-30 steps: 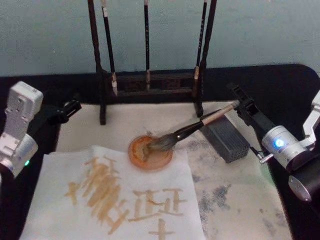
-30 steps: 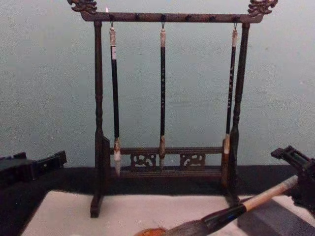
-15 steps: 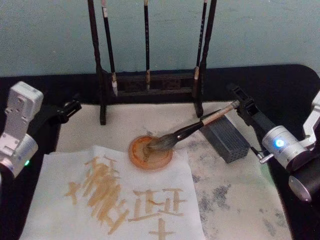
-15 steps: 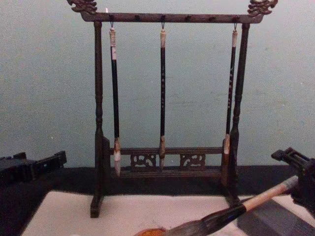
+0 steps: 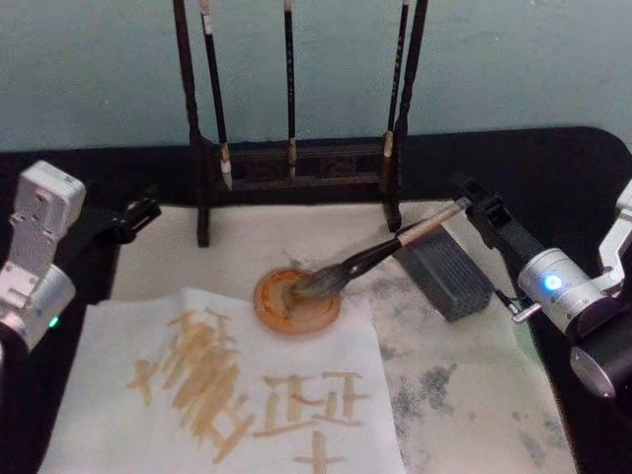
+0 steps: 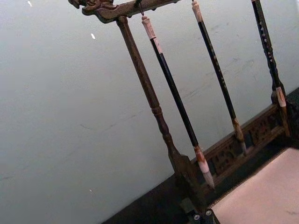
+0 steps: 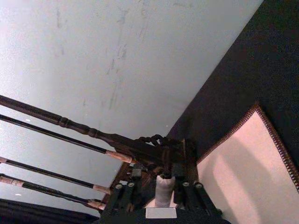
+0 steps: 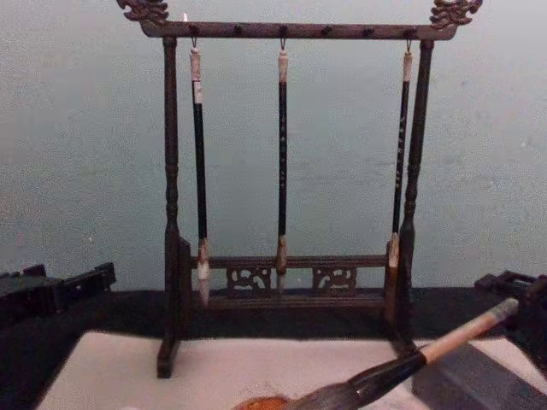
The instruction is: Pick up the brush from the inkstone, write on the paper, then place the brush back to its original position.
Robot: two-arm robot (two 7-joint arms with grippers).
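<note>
Straddling the pale end of the brush (image 5: pixel 370 259), right gripper (image 5: pixel 476 209) closing, a gap either side of the handle, not pinching. Lying aslant: bristles in the orange dish (image 5: pixel 296 301) at the far edge of the paper (image 5: pixel 99 395), handle propped on the grey block (image 5: pixel 446 272). Parked off the left edge of the mat (image 5: pixel 464 395), left gripper (image 5: pixel 143 209), tips wide apart.

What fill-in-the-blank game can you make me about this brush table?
The dark wooden rack holds ___ slim dark hanging brushes. The thick beige-handled brush has its bristles in the round shallow dish, whose colour is ___. The robot hand at that brush's handle end is its ___ one.
Missing words: three, orange, right.
</note>
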